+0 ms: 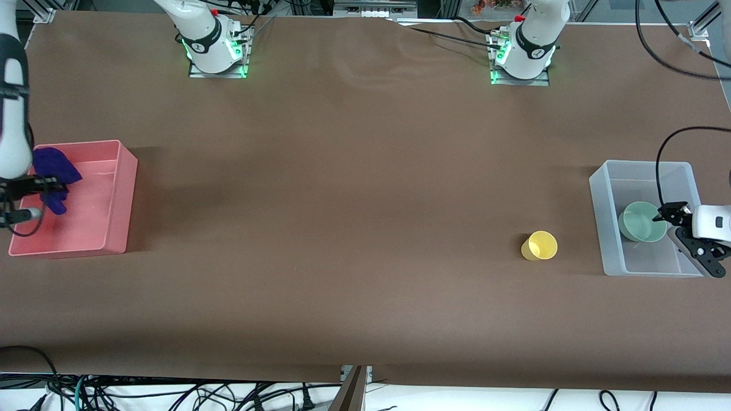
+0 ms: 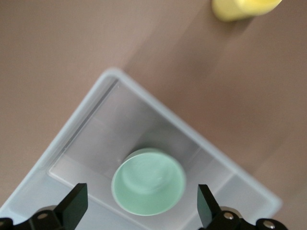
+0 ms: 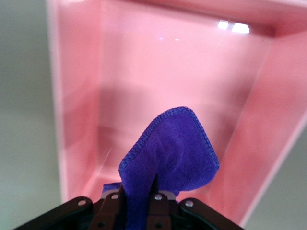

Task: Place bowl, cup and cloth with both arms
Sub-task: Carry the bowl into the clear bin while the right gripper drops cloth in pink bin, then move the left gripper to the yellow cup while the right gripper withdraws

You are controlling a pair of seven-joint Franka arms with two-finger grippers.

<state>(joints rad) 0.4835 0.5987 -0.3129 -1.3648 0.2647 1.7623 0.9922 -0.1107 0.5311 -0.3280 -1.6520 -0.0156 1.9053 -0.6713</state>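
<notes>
- Here the yellow cup (image 1: 539, 245) serves as the landmark: it stands upright on the brown table (image 1: 354, 200), its open mouth turned up toward the front camera, well toward the left arm's end.
- Just beside the cup, closer still to that end of the table, stands a clear plastic bin (image 1: 605, 228); the mint-green bowl (image 1: 639, 221) sits upright inside it, on the bin's floor.
- The left gripper (image 1: 665, 216) hangs over that bin, above the bowl's rim. In the left wrist view its fingers (image 2: 74, 207) are spread wide apart with the bowl (image 2: 148, 180) showing between them, untouched, and the cup (image 2: 242, 7) shows outside the bin (image 2: 86, 115).
- Well apart from the cup, at the right arm's end of the table, sits a pink bin (image 1: 123, 194).
- The right gripper (image 1: 48, 185) is over the pink bin, its jaws clamped together on the purple cloth (image 1: 54, 171), which hangs bunched from them above the bin's floor.
- In the right wrist view the cloth (image 3: 170, 153) rises as a folded flap from between the gripper's pads (image 3: 158, 199), with the pink bin's (image 3: 76, 96) interior under it.
</notes>
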